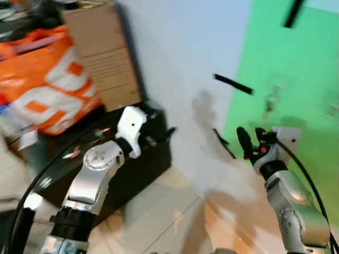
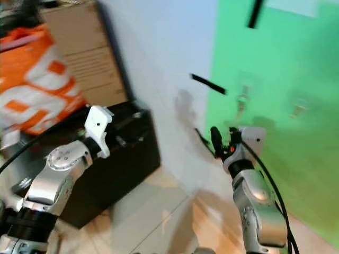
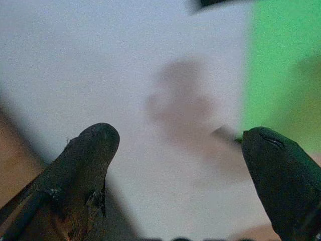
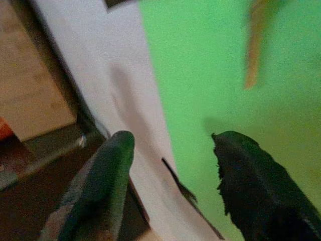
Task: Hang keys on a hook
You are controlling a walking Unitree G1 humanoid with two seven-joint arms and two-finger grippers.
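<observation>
A green panel [image 1: 286, 69] covers the wall on the right. A small key [image 1: 271, 103] hangs on a hook on it, and a second small hanging piece [image 1: 332, 110] shows near the right edge. My right gripper [image 1: 251, 138] is raised just below and left of the key, open, with nothing between its fingers. In the right wrist view the gripper [image 4: 173, 165] faces the panel's edge, with a blurred brass key [image 4: 256, 45] above it. My left gripper [image 1: 159, 135] is lifted toward the white wall, and its wrist view [image 3: 180, 165] shows it open and holding nothing.
A black case [image 1: 132, 169] stands on the floor against the white wall [image 1: 180, 63]. On top of it are a cardboard box [image 1: 103, 53] and an orange bag [image 1: 42, 84]. Black tape strips [image 1: 233, 83] mark the wall. Pale floor tiles [image 1: 169, 211] lie below.
</observation>
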